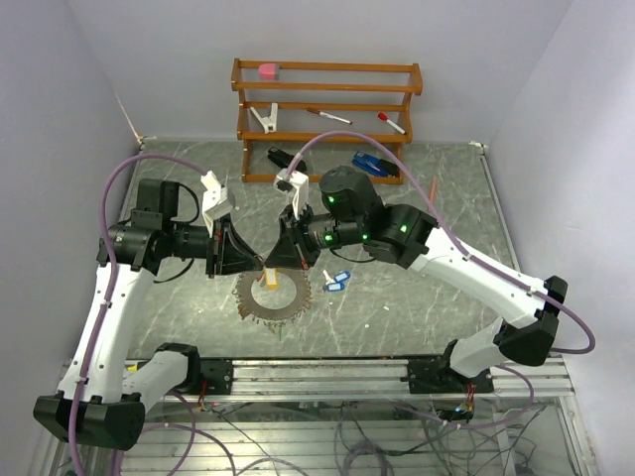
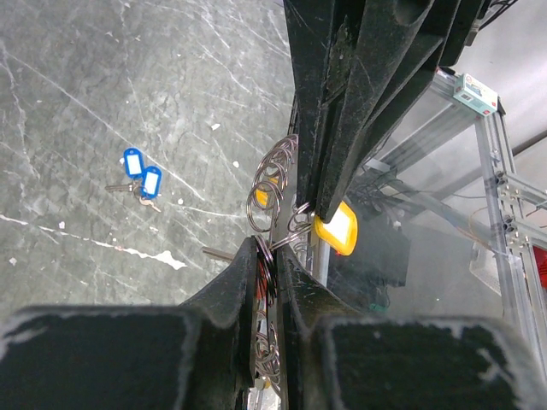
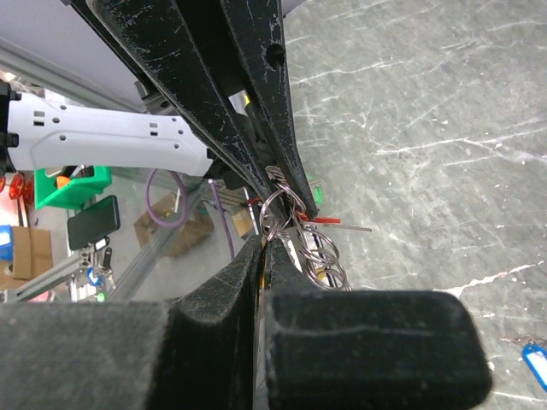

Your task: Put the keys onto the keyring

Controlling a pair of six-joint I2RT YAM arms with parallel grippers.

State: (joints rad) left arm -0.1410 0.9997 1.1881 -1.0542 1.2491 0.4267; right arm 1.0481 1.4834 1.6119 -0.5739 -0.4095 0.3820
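The keyring [image 1: 270, 299], a silvery ring with a gear-like rim of small loops, hangs in the air above the table's middle, held up by its far edge. My left gripper [image 1: 238, 261] is shut on that far rim; in the left wrist view the fingers [image 2: 231, 290] pinch a loop [image 2: 265, 254] with a yellow tag behind it. My right gripper [image 1: 286, 256] faces it, shut on a yellow-tagged key [image 2: 336, 229] whose small ring [image 3: 278, 207] touches the rim loops. Two blue-tagged keys [image 1: 337, 282] lie loose on the table to the right. Red [image 3: 320, 219] and green [image 3: 317, 195] tags show by the ring.
A wooden rack [image 1: 327, 104] at the back holds a pink item, pens and a clip. A blue stapler [image 1: 375, 165] and a black object [image 1: 283, 159] lie in front of it. An aluminium rail [image 1: 327, 372] runs along the near edge.
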